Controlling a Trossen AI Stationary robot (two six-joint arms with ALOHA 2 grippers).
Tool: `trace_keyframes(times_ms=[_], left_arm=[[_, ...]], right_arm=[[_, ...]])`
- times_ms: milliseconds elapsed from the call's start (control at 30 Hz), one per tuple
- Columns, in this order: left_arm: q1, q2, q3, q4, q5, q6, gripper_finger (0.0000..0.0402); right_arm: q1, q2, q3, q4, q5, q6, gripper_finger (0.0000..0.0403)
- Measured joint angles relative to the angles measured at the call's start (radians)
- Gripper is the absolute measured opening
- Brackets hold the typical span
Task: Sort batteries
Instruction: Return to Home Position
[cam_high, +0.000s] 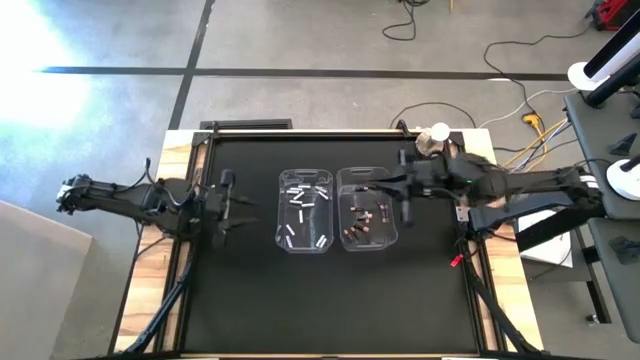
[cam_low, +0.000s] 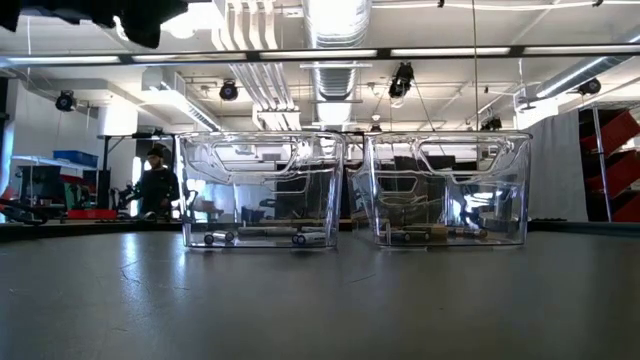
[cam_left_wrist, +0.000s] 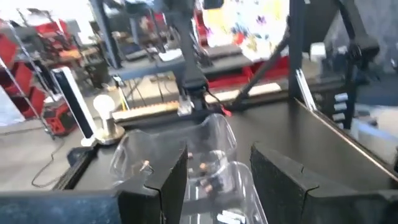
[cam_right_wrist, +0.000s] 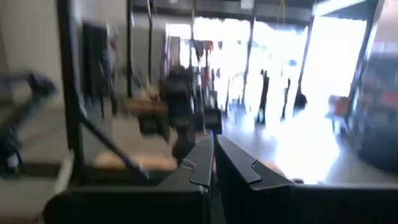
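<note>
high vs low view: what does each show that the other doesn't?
High only: both hands at once, the left hand well left of the bins and the right hand at the outer edge of the right bin. It also shows the sort from above: white batteries in the left bin, dark batteries in the right. Low only: a person in the room behind. Both: two clear bins side by side, batteries lying on their floors.

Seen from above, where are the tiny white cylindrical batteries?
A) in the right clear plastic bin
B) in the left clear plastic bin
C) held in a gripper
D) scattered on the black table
B: the white batteries all lie inside the left clear plastic bin, while the right clear plastic bin holds only dark copper-ended batteries.
</note>
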Motion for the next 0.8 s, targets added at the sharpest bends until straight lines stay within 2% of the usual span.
trace_keyframes(times_ms=[100,267,467,667,700,800], left_arm=[[0.024,-0.057,-0.081,0.109,0.000,-0.043,0.0155],[0.051,-0.176,-0.190,0.217,0.063,-0.155,0.0155],[0.052,-0.342,-0.259,0.165,0.069,-0.192,0.0155],[0.052,-0.482,-0.262,-0.036,0.065,-0.260,0.0155],[0.052,-0.501,-0.262,-0.057,0.065,-0.268,0.0155],[0.050,-0.540,-0.276,-0.057,0.065,-0.263,0.0155]], right_arm=[[0.000,-0.119,-0.134,0.117,-0.002,0.010,0.0009],[0.000,-0.330,-0.329,0.133,0.067,0.081,0.0009],[0.000,-0.588,-0.511,0.126,0.086,0.143,0.0012],[0.000,-0.892,-0.675,0.137,0.086,0.190,0.0013],[-0.001,-0.925,-0.706,0.145,0.088,0.198,0.0013],[0.002,-0.915,-0.777,0.176,0.076,0.213,0.0013]])
